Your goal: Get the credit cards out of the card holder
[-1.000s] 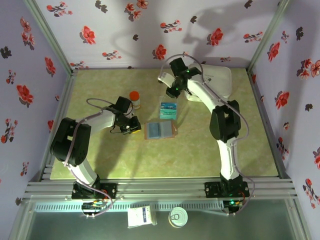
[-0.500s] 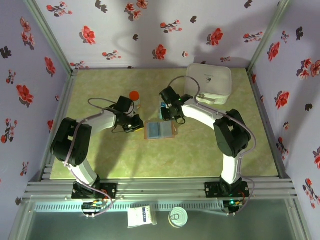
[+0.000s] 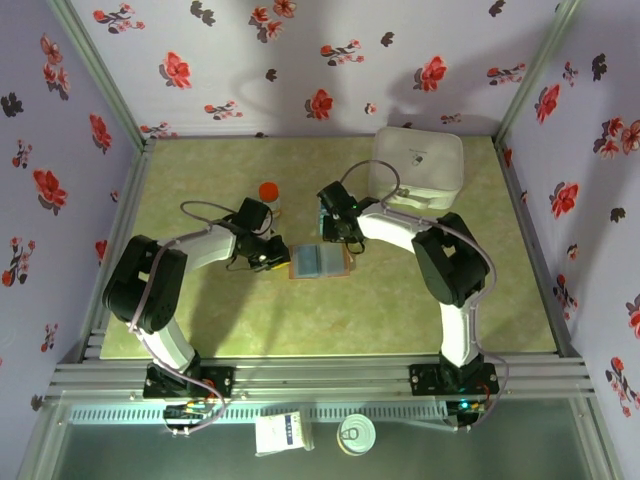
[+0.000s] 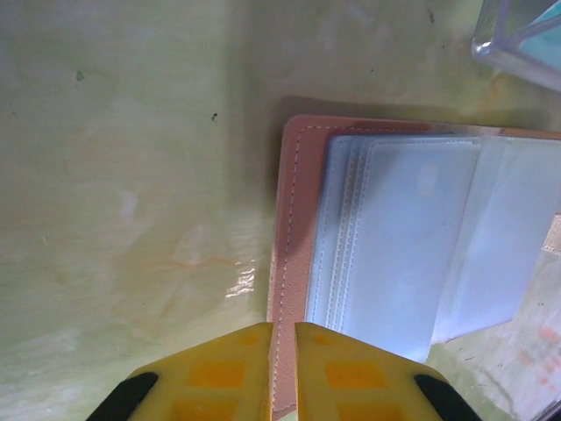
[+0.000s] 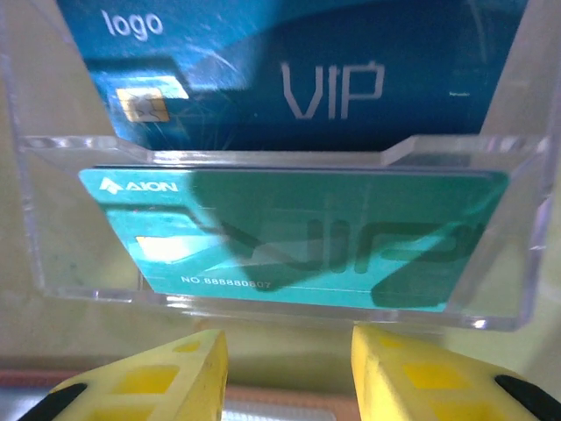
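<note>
Green marbled tabletop (image 3: 200, 320), with the open card holder (image 3: 320, 262) lying flat on it. Your left gripper (image 4: 282, 338) is slightly open at the card holder's brown left edge. Your right gripper (image 5: 285, 351), jaws released and empty, hovers just past the card holder's far edge. It faces a clear tray (image 5: 280, 158) holding two credit cards (image 5: 289, 237), one teal and one blue, both marked VIP.

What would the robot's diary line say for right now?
left claw: slightly open at card holder edge | right claw: open, empty, by clear tray | credit cards: teal and blue, in tray
</note>
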{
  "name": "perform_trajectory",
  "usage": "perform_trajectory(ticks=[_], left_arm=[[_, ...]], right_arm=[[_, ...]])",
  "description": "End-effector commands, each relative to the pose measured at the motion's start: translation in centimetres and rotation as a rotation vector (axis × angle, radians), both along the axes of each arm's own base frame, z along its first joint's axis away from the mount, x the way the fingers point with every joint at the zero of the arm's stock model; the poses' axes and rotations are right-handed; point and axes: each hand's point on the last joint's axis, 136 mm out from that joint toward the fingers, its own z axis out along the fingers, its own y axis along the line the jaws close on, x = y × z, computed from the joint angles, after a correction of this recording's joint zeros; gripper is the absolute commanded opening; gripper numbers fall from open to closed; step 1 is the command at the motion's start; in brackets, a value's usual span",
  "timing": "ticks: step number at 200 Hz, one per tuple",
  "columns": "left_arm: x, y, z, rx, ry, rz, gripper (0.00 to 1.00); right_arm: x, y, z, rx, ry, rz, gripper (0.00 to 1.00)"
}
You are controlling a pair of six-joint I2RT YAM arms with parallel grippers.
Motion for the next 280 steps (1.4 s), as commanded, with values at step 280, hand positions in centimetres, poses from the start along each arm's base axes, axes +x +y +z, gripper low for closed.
perform_trajectory(ticks=[280], left_arm=[[-0.1, -1.5, -1.0, 0.036, 0.043, -0.057, 0.03]], right_arm=[[-8.4, 7.6, 2.0, 0.445, 0.328, 0.17, 0.24]])
